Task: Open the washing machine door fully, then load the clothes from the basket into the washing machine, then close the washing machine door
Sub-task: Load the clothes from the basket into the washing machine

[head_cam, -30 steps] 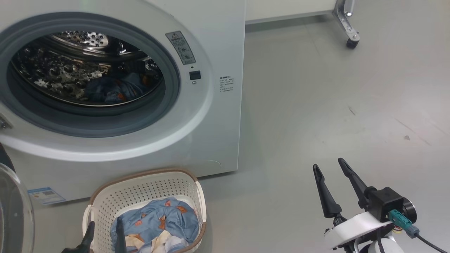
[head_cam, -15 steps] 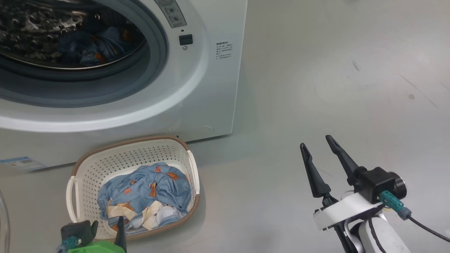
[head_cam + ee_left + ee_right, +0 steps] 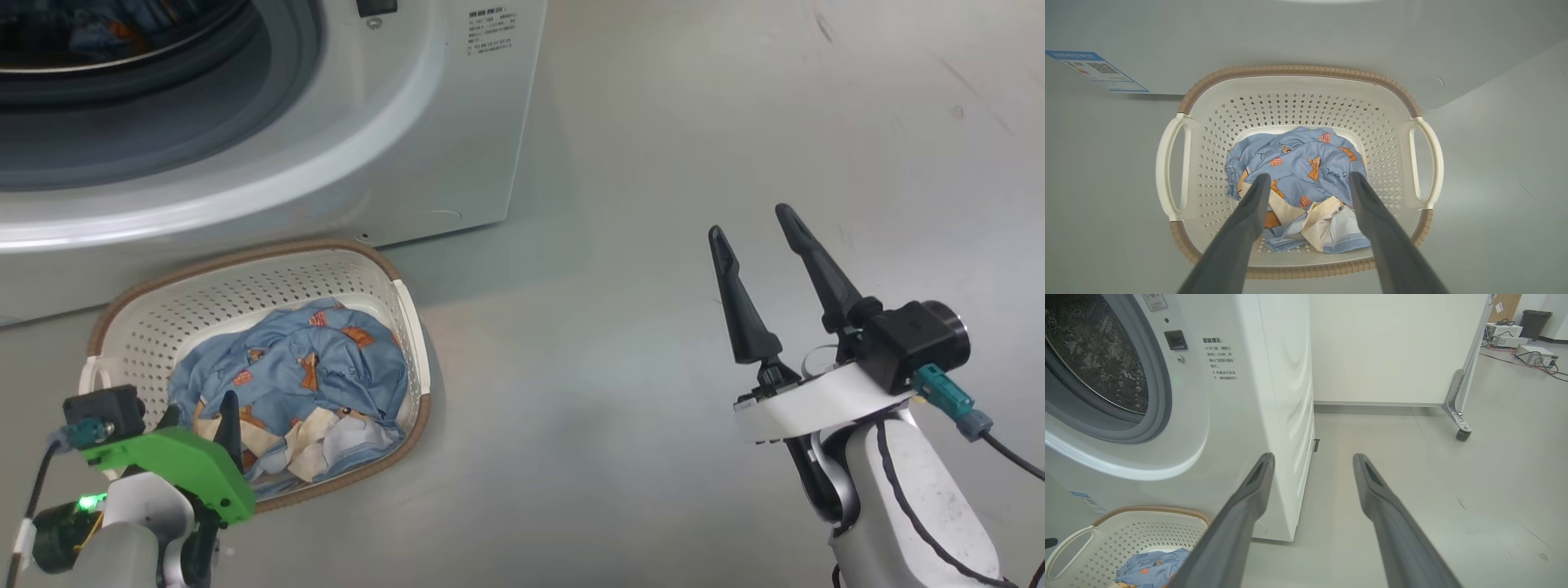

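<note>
The white washing machine (image 3: 457, 122) fills the top left, its grey-ringed mouth (image 3: 245, 98) uncovered, with a bit of blue fabric (image 3: 106, 33) dim inside. The washing machine door is out of view. In front of the machine, on the floor, stands the cream basket (image 3: 245, 273), holding light blue clothes (image 3: 286, 367) with orange patches and a cream piece (image 3: 1327, 220). My left gripper (image 3: 1308, 177) hangs open just above the clothes, over the basket's near rim, with nothing between its fingers. Off to the right, above bare floor, my right gripper (image 3: 751, 222) is open and empty.
Grey floor (image 3: 653, 122) stretches to the right of the machine. A white panel on a caster foot (image 3: 1461, 430) stands behind, with boxes and cables (image 3: 1527, 351) farther right. A blue label (image 3: 1098, 71) marks the machine's lower corner.
The head camera has tilted down, so the machine slid up the picture. My left gripper has risen into fuller view over the basket. Both grippers stay open.
</note>
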{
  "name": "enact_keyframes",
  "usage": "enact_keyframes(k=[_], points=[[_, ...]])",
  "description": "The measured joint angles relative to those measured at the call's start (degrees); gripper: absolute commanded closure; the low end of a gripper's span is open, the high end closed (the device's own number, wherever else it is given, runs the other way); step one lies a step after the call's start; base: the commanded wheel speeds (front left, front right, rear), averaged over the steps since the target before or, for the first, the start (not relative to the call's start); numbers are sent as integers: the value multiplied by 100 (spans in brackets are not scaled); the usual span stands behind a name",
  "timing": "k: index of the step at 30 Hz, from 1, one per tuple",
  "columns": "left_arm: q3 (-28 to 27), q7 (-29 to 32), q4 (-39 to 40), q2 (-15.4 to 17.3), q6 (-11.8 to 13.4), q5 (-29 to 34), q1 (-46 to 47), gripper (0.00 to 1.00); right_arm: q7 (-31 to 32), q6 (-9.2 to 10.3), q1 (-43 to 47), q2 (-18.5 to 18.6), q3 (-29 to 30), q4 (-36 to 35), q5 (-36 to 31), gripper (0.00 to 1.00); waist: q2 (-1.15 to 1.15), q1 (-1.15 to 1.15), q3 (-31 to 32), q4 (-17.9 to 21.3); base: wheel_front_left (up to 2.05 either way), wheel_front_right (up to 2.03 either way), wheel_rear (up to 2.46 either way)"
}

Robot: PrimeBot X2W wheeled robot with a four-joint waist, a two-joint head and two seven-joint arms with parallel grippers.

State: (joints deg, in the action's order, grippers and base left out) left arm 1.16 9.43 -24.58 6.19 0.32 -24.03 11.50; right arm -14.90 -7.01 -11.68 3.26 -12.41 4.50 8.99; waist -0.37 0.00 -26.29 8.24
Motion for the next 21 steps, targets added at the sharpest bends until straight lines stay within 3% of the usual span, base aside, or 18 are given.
enact_keyframes(k=[21], points=[[-144, 1159, -1294, 172, -266, -543, 1215, 0, 0, 0, -690, -3, 88, -36, -64, 0, 0, 1, -1285, 134, 0, 0, 0]])
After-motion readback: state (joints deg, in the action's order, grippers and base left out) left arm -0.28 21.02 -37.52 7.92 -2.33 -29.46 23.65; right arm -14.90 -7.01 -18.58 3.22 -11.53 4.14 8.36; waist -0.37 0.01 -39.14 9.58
